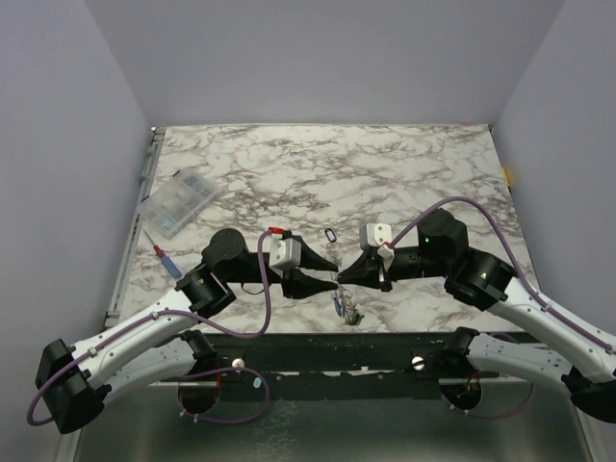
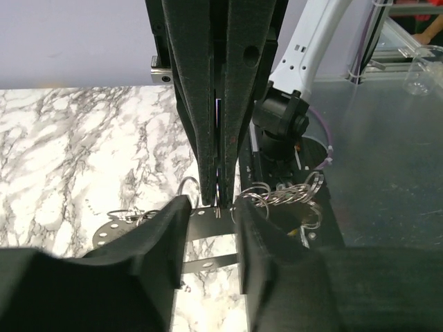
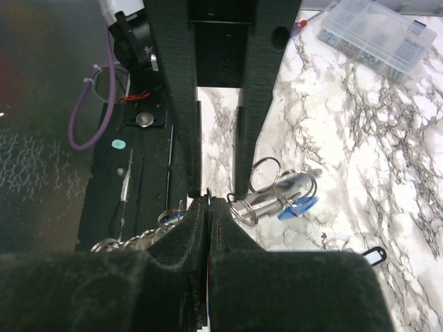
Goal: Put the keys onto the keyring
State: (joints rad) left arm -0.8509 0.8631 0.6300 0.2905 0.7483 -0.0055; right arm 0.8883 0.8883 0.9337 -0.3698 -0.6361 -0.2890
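Note:
The keys (image 1: 342, 306) hang in a bunch of silvery rings just below the point where the two grippers meet. One blue-headed key (image 3: 294, 205) shows in the right wrist view, and a chain of rings (image 2: 287, 194) in the left wrist view. My right gripper (image 1: 343, 276) (image 3: 209, 207) is shut, with the edge of a thin silvery ring peeking out at its tips. My left gripper (image 1: 330, 274) (image 2: 211, 221) faces it with its jaws apart on either side of that tip. The keyring (image 1: 330, 236) (image 3: 374, 256) is the thin silvery ring at the grippers' tips.
A clear compartment box (image 1: 179, 204) (image 3: 377, 31) stands at the back left, with a red and blue tool (image 1: 166, 260) near the left edge. A black rail (image 1: 318, 351) runs along the near table edge, close under the hanging bunch. Purple cables (image 1: 481, 214) loop off both arms.

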